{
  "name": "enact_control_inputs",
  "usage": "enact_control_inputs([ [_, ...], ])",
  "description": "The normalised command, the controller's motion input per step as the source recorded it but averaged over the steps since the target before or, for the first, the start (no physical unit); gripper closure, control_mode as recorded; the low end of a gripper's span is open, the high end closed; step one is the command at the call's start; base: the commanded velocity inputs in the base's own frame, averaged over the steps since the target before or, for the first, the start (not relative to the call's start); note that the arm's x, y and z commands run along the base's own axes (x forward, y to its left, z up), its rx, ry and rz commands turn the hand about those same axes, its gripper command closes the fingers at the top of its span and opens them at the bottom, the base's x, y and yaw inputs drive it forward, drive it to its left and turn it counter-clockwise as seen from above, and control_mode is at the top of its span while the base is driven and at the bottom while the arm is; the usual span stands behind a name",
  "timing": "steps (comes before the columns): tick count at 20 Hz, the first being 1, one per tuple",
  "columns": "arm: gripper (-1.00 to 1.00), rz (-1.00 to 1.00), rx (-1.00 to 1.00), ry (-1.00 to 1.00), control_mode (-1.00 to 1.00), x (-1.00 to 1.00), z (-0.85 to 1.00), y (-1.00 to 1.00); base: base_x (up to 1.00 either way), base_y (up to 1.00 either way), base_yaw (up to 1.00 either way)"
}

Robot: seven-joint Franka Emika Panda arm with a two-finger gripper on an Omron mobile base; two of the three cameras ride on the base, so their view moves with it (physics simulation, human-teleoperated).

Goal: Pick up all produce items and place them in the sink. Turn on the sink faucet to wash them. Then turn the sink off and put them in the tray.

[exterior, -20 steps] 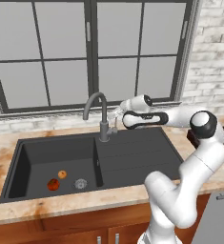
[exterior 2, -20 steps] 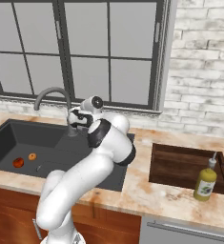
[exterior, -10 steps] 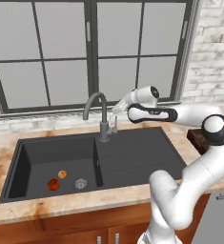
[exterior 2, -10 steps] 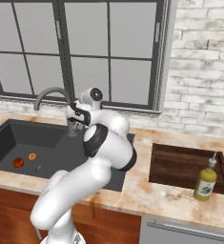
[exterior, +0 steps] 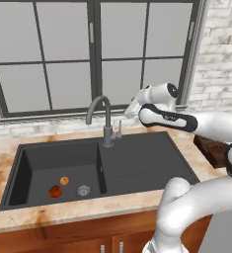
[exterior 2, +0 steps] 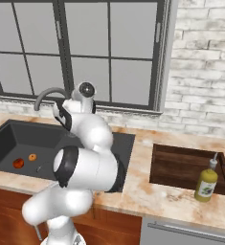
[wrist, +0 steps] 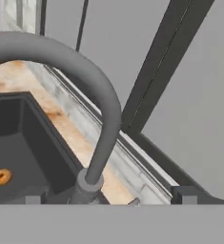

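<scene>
Down in the sink [exterior: 137, 163] basin, the red ball [exterior: 55, 191] and orange ball [exterior: 64, 181] lie beside the drain; the faucet [exterior: 103, 118] rises behind, with the open, empty end effector [exterior: 131, 109] just right of its neck

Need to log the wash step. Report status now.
Gripper open, empty, up by the faucet. Red ball and orange ball in the sink basin. No water visible. Tray is empty, a bottle in front of it.

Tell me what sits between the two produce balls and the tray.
Left base view: drain, basin wall, ribbed drainboard, then counter before the tray. Tomato, orange ball.
</scene>
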Motion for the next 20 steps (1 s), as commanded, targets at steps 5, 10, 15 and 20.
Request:
enact_control_inputs([
  [5,-1.0,0.0,-0.13,-0.07,-1.0,-1.0,0.61,-0.05,0.0,0.0,0.0],
  [10,-1.0,-0.03,-0.14,-0.01,-1.0,-0.96,0.45,0.0,0.0,0.0,0.0],
  [15,-1.0,-0.07,-0.13,0.06,-1.0,-0.75,0.18,0.08,0.0,0.0,0.0],
  [20,-1.0,-0.1,-0.07,0.17,-1.0,-0.53,0.16,0.28,0.0,0.0,0.0],
])
